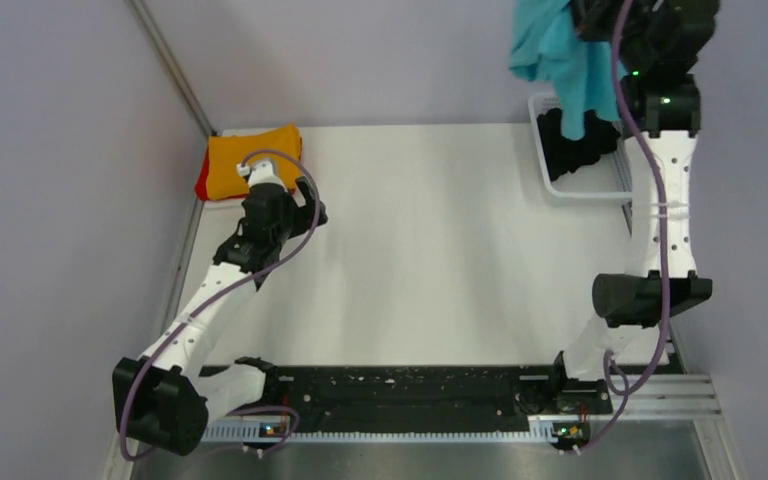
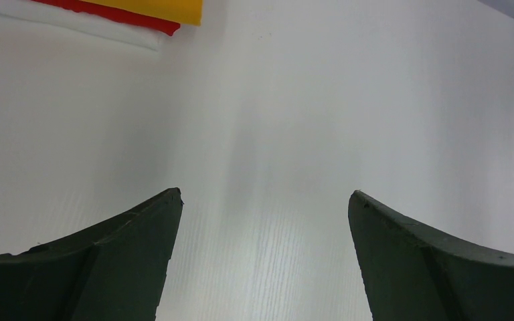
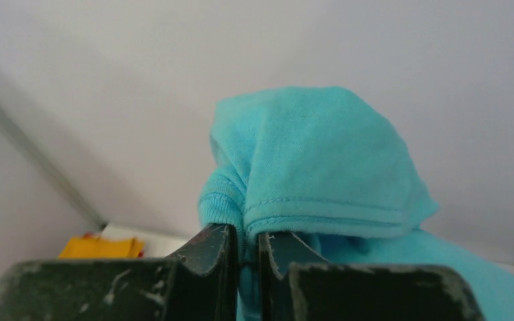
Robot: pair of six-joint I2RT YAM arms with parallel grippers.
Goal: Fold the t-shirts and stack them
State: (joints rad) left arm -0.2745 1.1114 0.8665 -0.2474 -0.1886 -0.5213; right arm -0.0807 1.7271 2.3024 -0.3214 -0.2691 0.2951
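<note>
Turquoise t-shirt (image 1: 558, 60) hanging bunched from your right gripper (image 3: 244, 264), jaws clamping its cloth above the white basket (image 1: 585, 197) holding the black shirt (image 1: 572, 148), your left gripper (image 2: 264, 192) hovering spread wide over the table (image 2: 274, 100), orange shirt (image 1: 250, 165) lying folded on the red shirt (image 1: 201, 187), far-left corner.

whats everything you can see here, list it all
turquoise t-shirt: 1, turquoise, held up in the air over the far right of the table
black t-shirt: 1, black, crumpled in the basket
orange t-shirt: 1, orange, folded, far left corner, on top of the red one
red t-shirt: 1, red, under the orange one
basket: 1, white mesh, far right edge
table: 1, white
left gripper: 1, dark, open, over bare table beside the stack
right gripper: 1, dark, shut on the turquoise t-shirt
</note>
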